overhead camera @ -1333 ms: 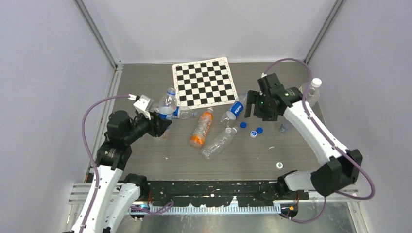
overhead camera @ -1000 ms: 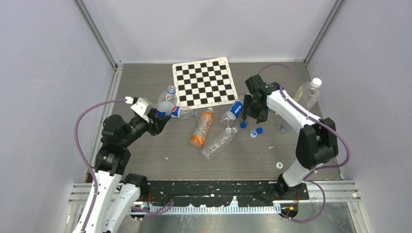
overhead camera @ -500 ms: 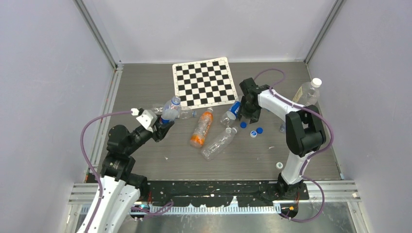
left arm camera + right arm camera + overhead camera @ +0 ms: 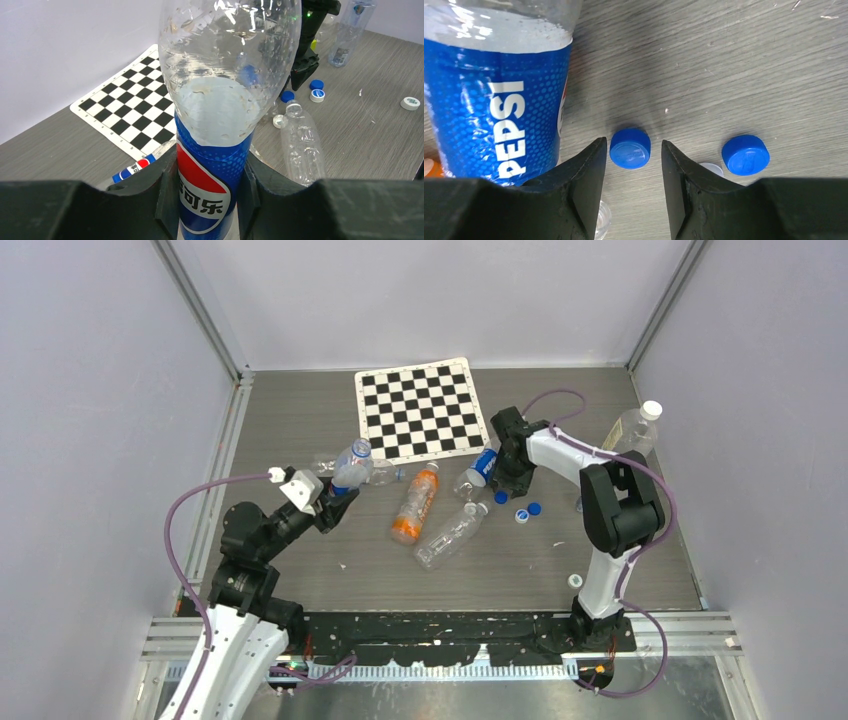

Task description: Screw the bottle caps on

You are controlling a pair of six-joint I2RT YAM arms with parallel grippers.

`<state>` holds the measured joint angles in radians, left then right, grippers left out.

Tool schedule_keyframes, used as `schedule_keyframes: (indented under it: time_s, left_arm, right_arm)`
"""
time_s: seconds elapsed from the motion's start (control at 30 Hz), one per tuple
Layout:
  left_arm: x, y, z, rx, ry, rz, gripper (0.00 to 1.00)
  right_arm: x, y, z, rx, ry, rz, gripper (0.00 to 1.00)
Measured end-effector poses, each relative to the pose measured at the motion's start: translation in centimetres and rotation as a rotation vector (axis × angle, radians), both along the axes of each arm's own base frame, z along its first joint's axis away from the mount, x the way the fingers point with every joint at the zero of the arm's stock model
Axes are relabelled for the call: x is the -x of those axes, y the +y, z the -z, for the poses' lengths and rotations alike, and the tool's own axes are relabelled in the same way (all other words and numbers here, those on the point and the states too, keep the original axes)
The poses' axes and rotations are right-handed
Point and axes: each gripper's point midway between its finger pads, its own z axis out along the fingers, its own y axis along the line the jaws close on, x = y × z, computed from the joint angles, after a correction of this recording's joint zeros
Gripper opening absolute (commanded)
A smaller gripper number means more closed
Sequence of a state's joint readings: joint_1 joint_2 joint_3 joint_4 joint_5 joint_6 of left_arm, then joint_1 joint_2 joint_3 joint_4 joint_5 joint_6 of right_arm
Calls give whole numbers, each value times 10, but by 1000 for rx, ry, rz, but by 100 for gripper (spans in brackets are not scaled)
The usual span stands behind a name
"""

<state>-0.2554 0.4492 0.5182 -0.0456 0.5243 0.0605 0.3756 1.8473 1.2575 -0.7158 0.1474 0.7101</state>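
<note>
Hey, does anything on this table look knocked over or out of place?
Yes: bottles lie toppled, the orange bottle, a clear bottle and a blue-labelled bottle. Loose blue caps sit beside them, plus a white cap apart.

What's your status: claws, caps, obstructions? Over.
Left claw shut on Pepsi bottle. Right claw open, astride blue cap. Lying bottle beside it, not blocking.
</note>
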Motion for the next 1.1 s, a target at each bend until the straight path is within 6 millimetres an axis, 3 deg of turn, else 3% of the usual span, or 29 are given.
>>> schedule_keyframes:
  time_s: [0.87,1.1]
  left_arm:
    - [1,-2,0,-1,1,9,38]
    - [1,-3,2,-2,5,12,38]
  right_arm:
    - [2,2,13,-12,10,6,41]
    - [2,3,12,-22,6,11,50]
